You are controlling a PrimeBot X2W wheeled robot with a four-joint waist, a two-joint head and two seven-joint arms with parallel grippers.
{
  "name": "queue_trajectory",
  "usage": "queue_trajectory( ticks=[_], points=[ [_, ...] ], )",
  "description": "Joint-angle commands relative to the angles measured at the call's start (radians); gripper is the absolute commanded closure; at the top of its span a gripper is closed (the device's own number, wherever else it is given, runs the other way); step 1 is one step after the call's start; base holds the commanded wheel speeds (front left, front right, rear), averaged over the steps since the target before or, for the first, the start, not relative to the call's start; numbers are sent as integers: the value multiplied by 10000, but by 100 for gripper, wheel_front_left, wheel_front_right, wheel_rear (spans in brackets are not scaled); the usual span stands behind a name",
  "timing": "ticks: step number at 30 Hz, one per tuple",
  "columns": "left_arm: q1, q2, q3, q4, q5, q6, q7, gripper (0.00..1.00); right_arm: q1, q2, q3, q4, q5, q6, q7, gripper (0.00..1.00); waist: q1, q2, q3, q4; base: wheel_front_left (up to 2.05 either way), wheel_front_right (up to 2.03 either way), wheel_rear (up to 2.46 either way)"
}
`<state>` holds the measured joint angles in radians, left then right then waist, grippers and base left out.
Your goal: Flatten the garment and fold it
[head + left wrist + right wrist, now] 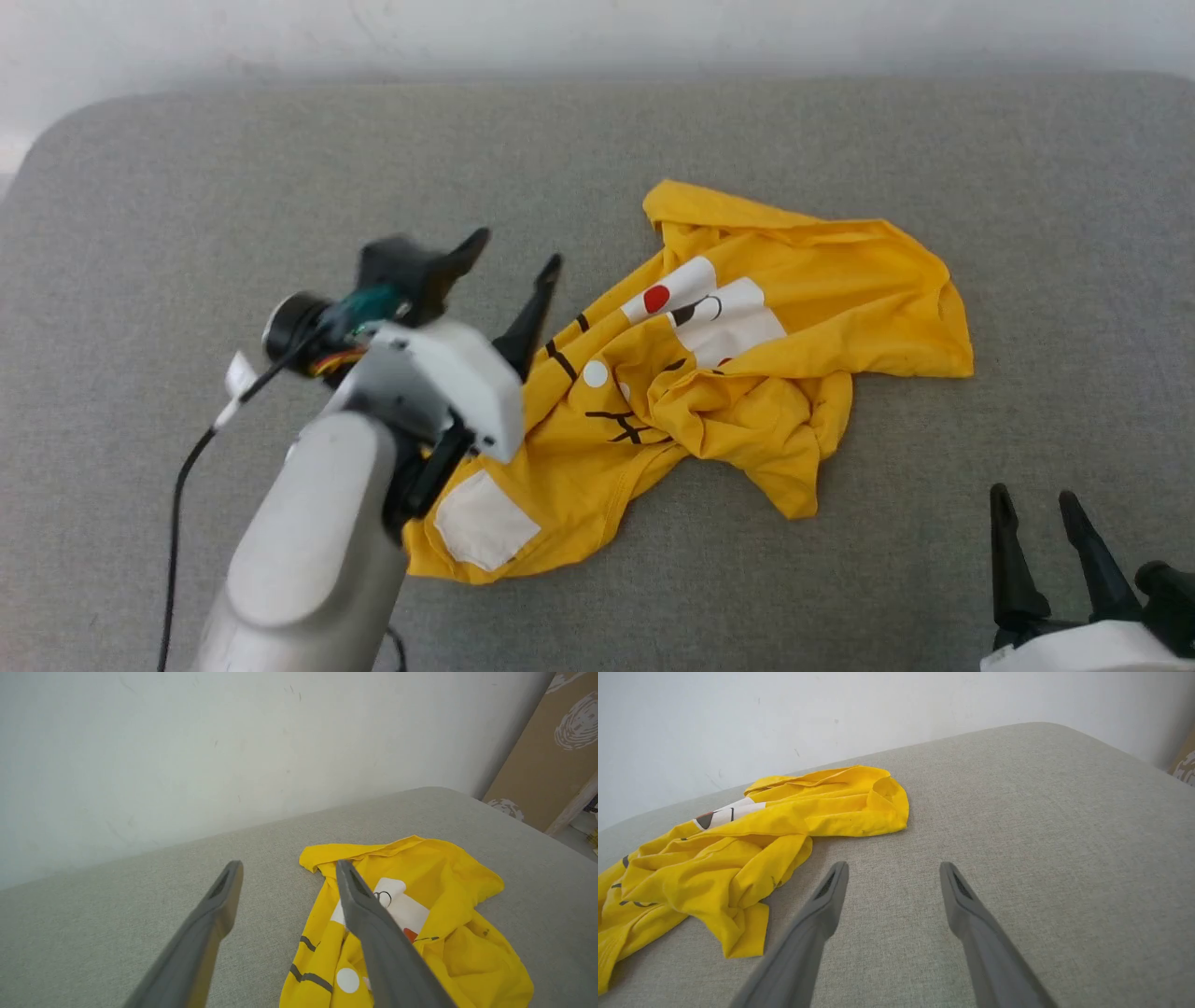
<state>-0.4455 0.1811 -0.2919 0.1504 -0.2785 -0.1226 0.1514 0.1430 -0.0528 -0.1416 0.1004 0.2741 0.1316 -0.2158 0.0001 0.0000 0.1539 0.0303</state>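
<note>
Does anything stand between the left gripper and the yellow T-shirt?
Nothing visible does. The left gripper, jaws open, points at the left edge of the T-shirt; between them is just bare grey cushion.

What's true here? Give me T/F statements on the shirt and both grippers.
1. The garment lies crumpled on the grey fabric surface. True.
2. The left gripper is open and holds nothing. True.
3. The right gripper is clamped on the garment's hem. False: its fingers stand apart over bare surface, clear of the garment.
4. The garment is folded into a neat flat rectangle. False: it is bunched and wrinkled, with cloth piled over its middle.
5. A white square patch faces up at the garment's near left corner, beside the left arm. True.
</note>
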Motion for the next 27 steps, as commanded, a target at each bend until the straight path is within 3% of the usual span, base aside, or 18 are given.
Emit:
queue_trajectory(
  ticks=[1,13,24,25,26,27],
  points=[
    [-451,-57,-233,294,-147,-61,384,0,-180,25,56,10,9,-9,-59,0,-1,0,270,-73,0,0,0],
    [-3000,-666,-1829,3579,-934,-78,2232,0,-794,26,343,55,-141,-9,42,0,-1,0,1189,-372,0,0,0],
    [-3769,-703,-2204,5907,-1102,73,3665,0,-1109,26,564,128,-170,-9,82,0,-1,0,1648,-931,0,0,0],
    [-3770,-714,-2210,5990,-1133,70,3634,9,-1137,26,567,140,-152,-9,70,0,-1,0,1675,-984,0,0,0],
    [-3759,-727,-2233,6044,-1167,55,3535,78,-1155,26,560,154,-139,-9,55,0,-1,0,1686,-1024,0,0,0],
    [-3742,-737,-2263,6091,-1201,38,3420,100,-1164,26,549,172,-126,-9,40,0,-1,0,1691,-1051,0,0,0]
  ],
)
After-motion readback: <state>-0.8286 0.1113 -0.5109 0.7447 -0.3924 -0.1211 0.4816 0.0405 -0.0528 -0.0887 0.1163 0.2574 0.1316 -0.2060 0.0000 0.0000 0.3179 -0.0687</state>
